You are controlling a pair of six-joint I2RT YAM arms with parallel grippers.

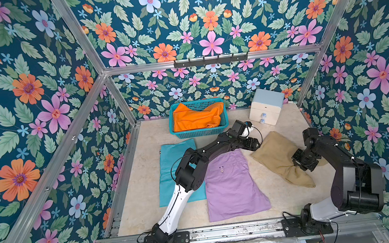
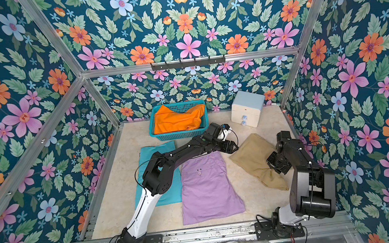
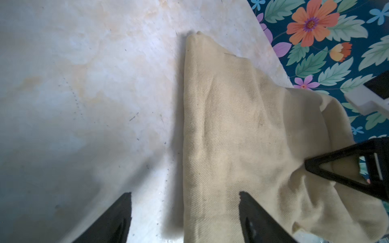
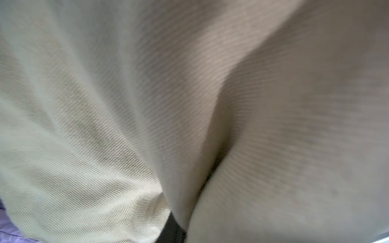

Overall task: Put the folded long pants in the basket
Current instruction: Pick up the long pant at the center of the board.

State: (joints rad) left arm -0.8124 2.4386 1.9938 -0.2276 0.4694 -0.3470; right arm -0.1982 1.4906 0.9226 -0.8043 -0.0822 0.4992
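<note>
At 3 o'clock on the surface (image 1: 142,195), the tan pants (image 1: 277,157) are lying with their long axis running from 10 toward 4 o'clock. The right claw (image 1: 301,162) is pinching a bunched fold at their 3 o'clock edge. The left claw (image 1: 257,143) is standing spread at their 10 o'clock corner, with the cloth's edge sitting between its fingers in the left wrist view. The basket (image 1: 198,133) is sitting at 11 o'clock from the tan pants, so the left arm is reaching nearer to it. Four pants are showing: the orange pants (image 1: 195,118) in the one basket, and the turquoise pants (image 1: 170,159), lilac pants (image 1: 233,185) and tan pants on the surface. One drawer box (image 1: 266,106) is standing at 1 o'clock.
</note>
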